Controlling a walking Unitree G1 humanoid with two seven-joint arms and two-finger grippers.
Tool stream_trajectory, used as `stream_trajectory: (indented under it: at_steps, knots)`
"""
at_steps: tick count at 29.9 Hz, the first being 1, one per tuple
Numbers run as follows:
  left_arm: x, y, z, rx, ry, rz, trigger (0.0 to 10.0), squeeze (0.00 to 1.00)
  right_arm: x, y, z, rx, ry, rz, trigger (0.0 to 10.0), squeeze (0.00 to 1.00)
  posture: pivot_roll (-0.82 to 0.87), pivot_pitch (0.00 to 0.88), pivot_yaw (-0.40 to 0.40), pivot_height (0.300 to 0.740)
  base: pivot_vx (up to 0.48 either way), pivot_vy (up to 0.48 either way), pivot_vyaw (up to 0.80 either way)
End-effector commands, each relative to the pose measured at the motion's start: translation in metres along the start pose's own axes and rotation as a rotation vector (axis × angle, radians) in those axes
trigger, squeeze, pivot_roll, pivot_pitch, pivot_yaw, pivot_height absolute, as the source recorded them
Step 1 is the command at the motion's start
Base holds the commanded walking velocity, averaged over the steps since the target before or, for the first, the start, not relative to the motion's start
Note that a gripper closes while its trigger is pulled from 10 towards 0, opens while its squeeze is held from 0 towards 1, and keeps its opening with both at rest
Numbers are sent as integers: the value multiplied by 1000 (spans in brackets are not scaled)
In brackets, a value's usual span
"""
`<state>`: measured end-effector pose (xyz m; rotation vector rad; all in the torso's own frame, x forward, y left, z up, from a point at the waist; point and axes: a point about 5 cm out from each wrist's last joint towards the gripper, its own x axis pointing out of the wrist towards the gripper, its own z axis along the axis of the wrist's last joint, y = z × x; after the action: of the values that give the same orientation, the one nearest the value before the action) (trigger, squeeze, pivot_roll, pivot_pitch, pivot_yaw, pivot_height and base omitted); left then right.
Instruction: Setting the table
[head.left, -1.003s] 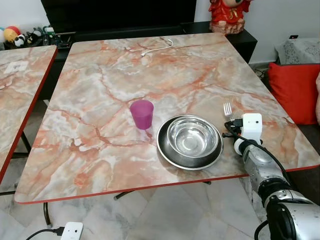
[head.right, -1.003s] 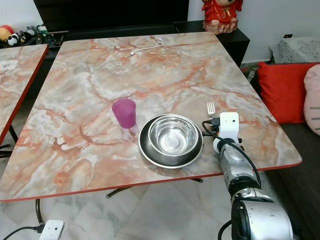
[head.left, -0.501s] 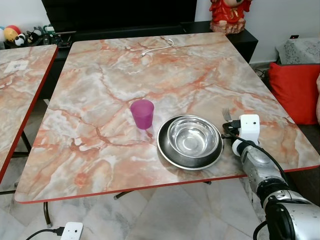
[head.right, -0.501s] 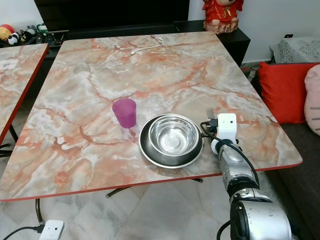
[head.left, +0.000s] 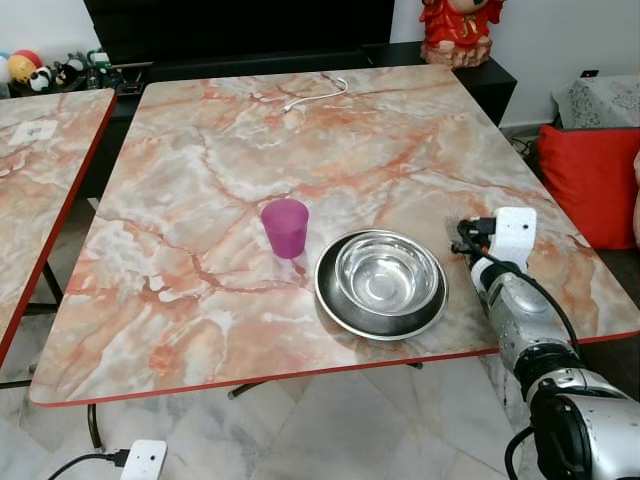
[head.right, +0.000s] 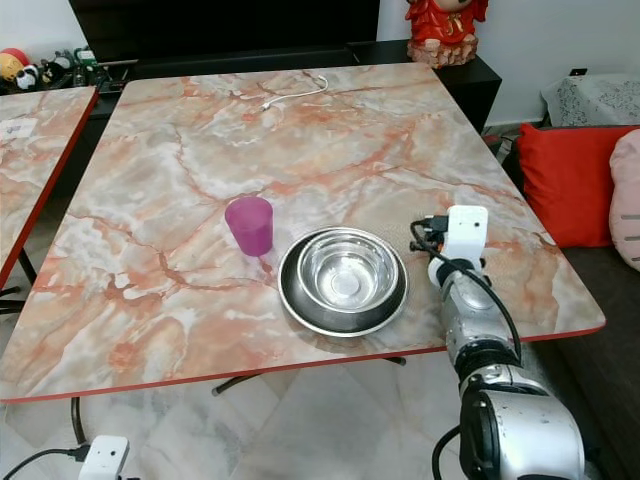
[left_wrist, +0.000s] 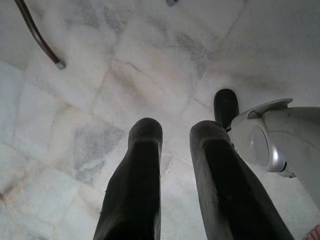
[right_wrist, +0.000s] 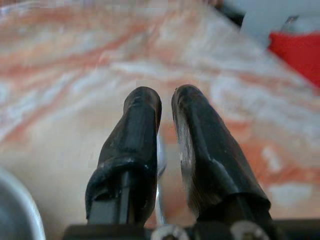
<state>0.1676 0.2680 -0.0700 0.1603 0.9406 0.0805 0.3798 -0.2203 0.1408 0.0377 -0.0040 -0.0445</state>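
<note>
The right gripper (right_wrist: 165, 100), open and empty, has moved away from the bowl (head.left: 385, 275), and the fork's prongs are now hidden.

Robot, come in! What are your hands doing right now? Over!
Right gripper open and empty, over table right of bowl. Left gripper idle over floor. Cup left of bowl, nothing blocking.

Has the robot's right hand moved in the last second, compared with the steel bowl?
Yes. The right hand has shifted farther from the steel bowl, toward the table's right edge; the bowl stayed put.
</note>
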Motion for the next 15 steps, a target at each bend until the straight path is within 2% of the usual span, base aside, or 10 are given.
stream_trajectory:
  at_steps: [1,4,6,8,9,10,15]
  knots:
    - [-2,1,-9,-3,38,3,10000,0,4,-7,26,-4,-125,-41,10000,0,101,86,8,740,0,0,0]
    - [-2,2,-9,-15,35,4,10000,0,-7,-31,39,-15,-256,-165,10000,0,86,75,3,740,0,0,0]
    - [-2,2,-9,-18,34,4,10000,0,-12,-34,38,-20,-269,-189,10000,0,83,74,2,740,0,0,0]
    - [-3,4,-10,-20,37,6,10000,0,-22,-39,32,-8,-294,-236,10000,0,63,59,2,740,0,0,0]
    - [-3,5,-13,-18,45,8,10000,0,-33,-37,24,3,-312,-248,10000,0,57,48,0,740,0,0,0]
    - [-4,4,-14,-18,47,8,10000,0,-36,-36,21,5,-314,-248,10000,0,56,39,-1,740,0,0,0]
    - [-4,4,-18,-33,63,6,10000,0,-66,-13,-8,84,-294,-255,10000,0,43,25,-4,740,0,0,0]
